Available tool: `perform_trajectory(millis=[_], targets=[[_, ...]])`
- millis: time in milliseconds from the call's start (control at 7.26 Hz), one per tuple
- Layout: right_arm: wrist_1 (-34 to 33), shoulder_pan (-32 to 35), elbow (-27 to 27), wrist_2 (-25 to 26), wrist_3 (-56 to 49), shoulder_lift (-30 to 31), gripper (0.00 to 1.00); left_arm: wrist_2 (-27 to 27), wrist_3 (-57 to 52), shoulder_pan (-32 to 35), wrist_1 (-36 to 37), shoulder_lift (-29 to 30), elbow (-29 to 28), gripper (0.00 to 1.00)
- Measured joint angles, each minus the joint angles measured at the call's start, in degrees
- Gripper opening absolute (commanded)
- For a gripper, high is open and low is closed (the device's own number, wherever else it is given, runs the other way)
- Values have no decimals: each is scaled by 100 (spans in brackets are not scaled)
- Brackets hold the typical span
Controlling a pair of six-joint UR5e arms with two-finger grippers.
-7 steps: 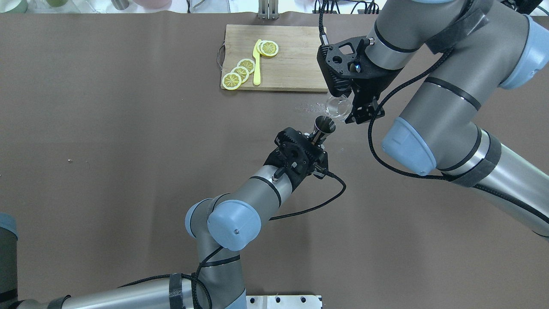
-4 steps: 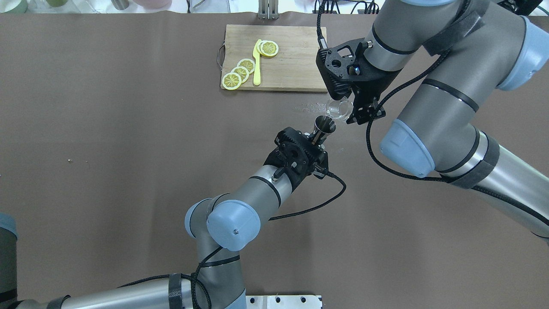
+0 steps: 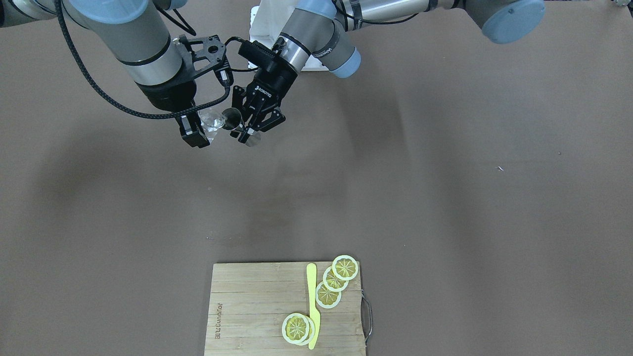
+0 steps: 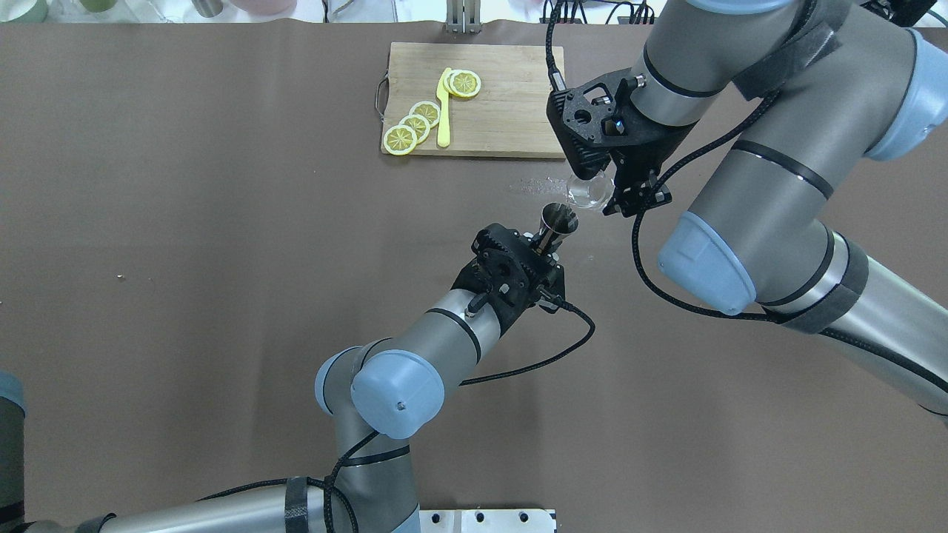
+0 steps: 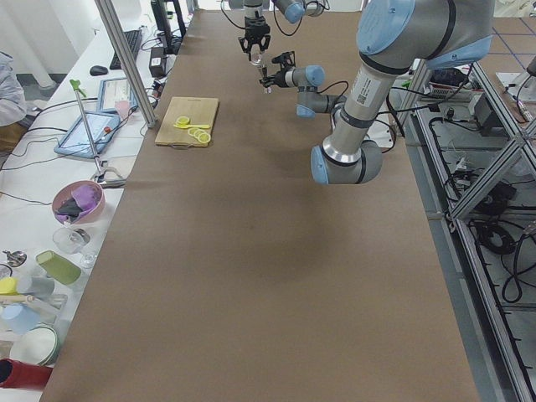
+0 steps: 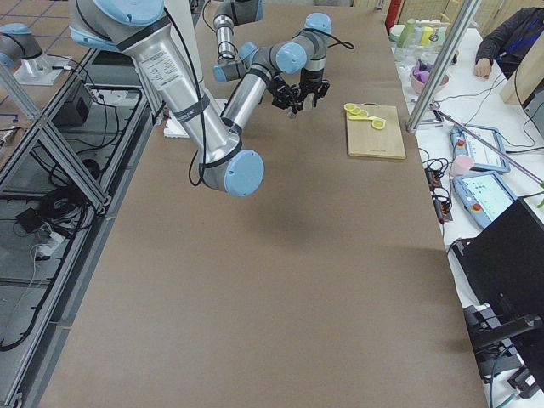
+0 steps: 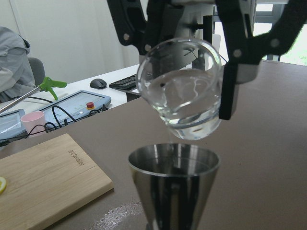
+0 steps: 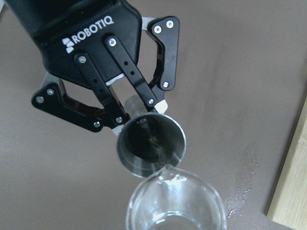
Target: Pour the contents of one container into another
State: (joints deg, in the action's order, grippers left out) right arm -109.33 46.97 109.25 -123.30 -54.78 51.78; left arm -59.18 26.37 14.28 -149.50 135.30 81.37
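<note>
right pincer (image 4: pixel 601 191) holds glass (image 7: pixel 180 91) tilted just above jigger (image 7: pixel 173 175) in left pincer (image 4: pixel 546 248).

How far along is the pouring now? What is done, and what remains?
Done: both vessels are lifted, the left claw shut on the metal measuring cup and the right claw shut on the glass. In hand: the glass is tipped, its lip over the cup's mouth, with liquid inside. Left: emptying it. I cannot see a stream.

A long brown-covered table (image 5: pixel 251 276) spans the room. Along its far edge runs a white bench (image 5: pixel 29 180) with 2 tablets (image 5: pixel 88 132), a keyboard (image 5: pixel 134 43) and cups (image 5: pixel 50 266). The floor (image 6: pixel 25 10) is tiled.
</note>
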Motion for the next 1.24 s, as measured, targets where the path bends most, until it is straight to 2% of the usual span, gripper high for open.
perform_trajectory(millis=[688, 1239], targets=[[-110, -28, 12, 57, -223, -27, 0, -6, 0, -5, 0, -38, 50, 0], [278, -3, 125, -347, -170, 139, 0, -6, 0, -10, 0, -20, 46, 0]])
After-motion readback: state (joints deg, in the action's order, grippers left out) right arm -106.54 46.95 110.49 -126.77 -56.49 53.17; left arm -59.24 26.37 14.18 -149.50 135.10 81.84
